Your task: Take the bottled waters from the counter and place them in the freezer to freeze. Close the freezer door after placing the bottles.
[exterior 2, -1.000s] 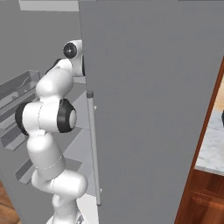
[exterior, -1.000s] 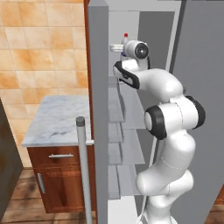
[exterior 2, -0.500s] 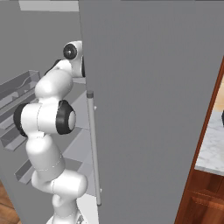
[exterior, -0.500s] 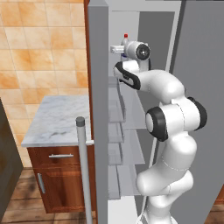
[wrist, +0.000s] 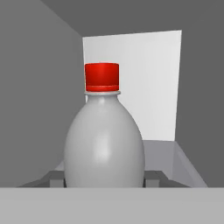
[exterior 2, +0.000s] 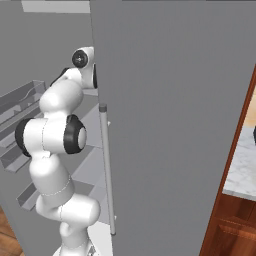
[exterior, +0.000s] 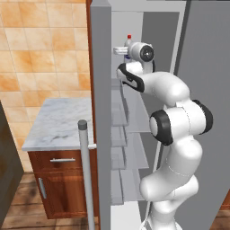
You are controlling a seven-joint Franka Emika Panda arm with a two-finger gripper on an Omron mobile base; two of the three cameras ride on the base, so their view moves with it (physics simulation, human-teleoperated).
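Placing the red-capped bottle in the freezer

Your gripper (exterior: pixel 127 54) pinches the bottle (wrist: pixel 104 140) upright, high inside the freezer (exterior: pixel 155 27). Next you likely lower it onto the shelf, release, withdraw.

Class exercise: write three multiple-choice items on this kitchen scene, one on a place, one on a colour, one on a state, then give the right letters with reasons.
1. Where is the small clear-greyish plastic bottle?
A. On the marble counter
B. Inside the tall grey freezer
C. On the floor

2. What colour is its cap?
A. Red
B. Green
C. Yellow

3. How does the freezer's tall narrow grey door stand?
A. Shut
B. Taken off
C. Open

Key: 1 B, the hand view shows the bottle between the freezer walls, held by the pincer. 2 A, the cap is red. 3 C, the door stands swung out, shelves exposed.
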